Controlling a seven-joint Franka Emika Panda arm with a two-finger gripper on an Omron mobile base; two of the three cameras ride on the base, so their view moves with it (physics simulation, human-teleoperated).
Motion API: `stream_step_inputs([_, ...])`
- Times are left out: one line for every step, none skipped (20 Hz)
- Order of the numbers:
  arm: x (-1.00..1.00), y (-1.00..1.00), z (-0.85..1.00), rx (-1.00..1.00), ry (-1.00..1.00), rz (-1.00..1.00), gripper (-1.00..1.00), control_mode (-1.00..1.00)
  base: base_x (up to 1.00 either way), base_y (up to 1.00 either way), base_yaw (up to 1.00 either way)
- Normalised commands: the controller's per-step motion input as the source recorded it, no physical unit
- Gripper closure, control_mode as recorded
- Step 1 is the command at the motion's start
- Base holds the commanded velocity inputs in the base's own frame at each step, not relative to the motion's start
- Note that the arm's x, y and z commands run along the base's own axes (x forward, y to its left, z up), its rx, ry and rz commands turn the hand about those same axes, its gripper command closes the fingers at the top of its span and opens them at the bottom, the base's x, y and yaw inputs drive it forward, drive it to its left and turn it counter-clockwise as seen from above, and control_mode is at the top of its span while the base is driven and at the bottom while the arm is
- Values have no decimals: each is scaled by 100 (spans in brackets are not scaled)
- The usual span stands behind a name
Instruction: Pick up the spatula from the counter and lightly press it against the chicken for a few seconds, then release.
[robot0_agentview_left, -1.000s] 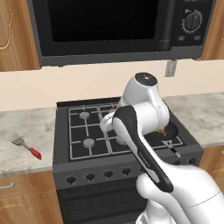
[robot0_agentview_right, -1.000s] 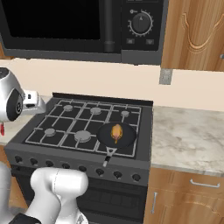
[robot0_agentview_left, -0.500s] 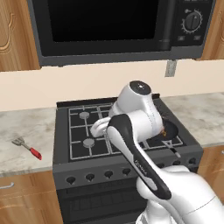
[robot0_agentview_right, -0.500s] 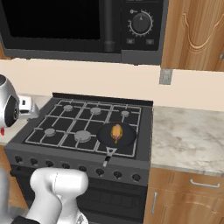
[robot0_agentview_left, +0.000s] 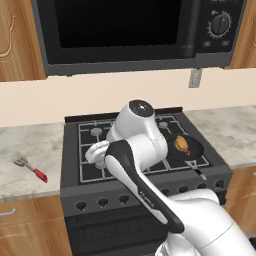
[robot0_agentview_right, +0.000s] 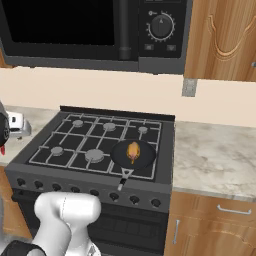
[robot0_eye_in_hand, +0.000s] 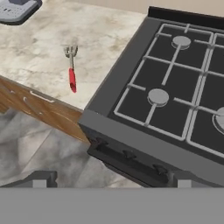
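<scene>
**Mia:** What is the biggest thing here?

**Ben:** The counter. It runs along the wall on both sides of the stove. The stove is black and has a grid on top. A black microwave hangs over it.

**Mia:** And the robot?

**Ben:** Its white arm comes up in front of the stove and bends over the stove's front left part.

**Mia:** Is anything cooking?

**Ben:** A dark pan sits on the front right corner of the stove. Its handle points at the stove's front edge.

**Mia:** Is the gripper open?

**Ben:** Yes, the jaws are spread wide. In the hand view the two fingers stand far apart with nothing between them. They hang in front of the stove's front left corner.

**Mia:** Where is the spatula?

**Ben:** It lies flat on the counter to the left of the stove, near the counter's front edge. It has a red handle and a metal head. The handle points at the front edge. It is well apart from the gripper.

**Mia:** And the chicken?

**Ben:** It is a small golden piece in the middle of the pan.
</scene>
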Motion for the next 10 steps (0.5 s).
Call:
stream_step_inputs([0, 48, -10, 0, 0, 4, -100, -100, 0, 0, 0])
stream_step_inputs([0, 45, -15, 0, 0, 3, -100, -100, 0, 0, 0])
stream_step_inputs([0, 51, -20, 0, 0, 2, -100, -100, 0, 0, 0])
stream_step_inputs([0, 55, -25, 0, 0, 1, -100, -100, 0, 0, 0])
stream_step_inputs([0, 58, -29, 0, 0, 1, -100, -100, 0, 0, 0])
stream_step_inputs([0, 52, -26, 0, 0, 1, -100, -100, 0, 0, 0])
stream_step_inputs([0, 44, -25, 1, 0, 1, -100, -100, 0, 0, 0])
stream_step_inputs([0, 38, -23, 0, 0, 1, -100, -100, 0, 0, 0])
stream_step_inputs([0, 31, -19, -1, 0, 1, -100, -100, 0, 0, 0])
stream_step_inputs([8, 31, -20, -5, 0, 5, -100, -100, 0, 0, 0])
